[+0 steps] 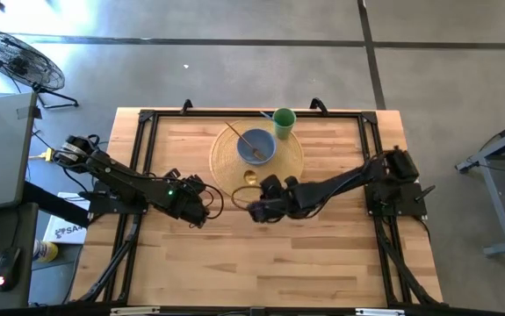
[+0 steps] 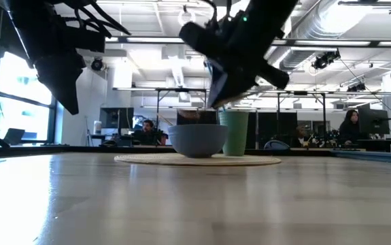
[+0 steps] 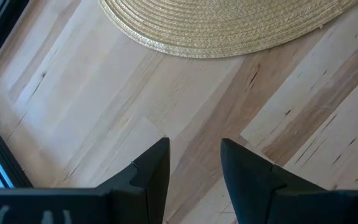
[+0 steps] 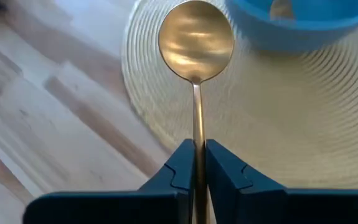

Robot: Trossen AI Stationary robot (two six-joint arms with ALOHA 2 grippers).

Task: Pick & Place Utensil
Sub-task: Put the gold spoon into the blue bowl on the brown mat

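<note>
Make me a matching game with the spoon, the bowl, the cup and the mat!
Things:
1. spoon
2. bowl
3. cup
4. mat

Clues:
A. green
B. blue, sitting on the mat
C. round, woven, flat on the table
D. gold, held in the right claw

Pairs: 1-D, 2-B, 3-A, 4-C

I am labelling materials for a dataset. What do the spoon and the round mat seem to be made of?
The spoon, held in the right gripper, looks like gold-toned metal with a brushed sheen: light glints off its bowl. The round mat looks like woven straw or similar fibre, matte, with visible coiled braids.
</note>
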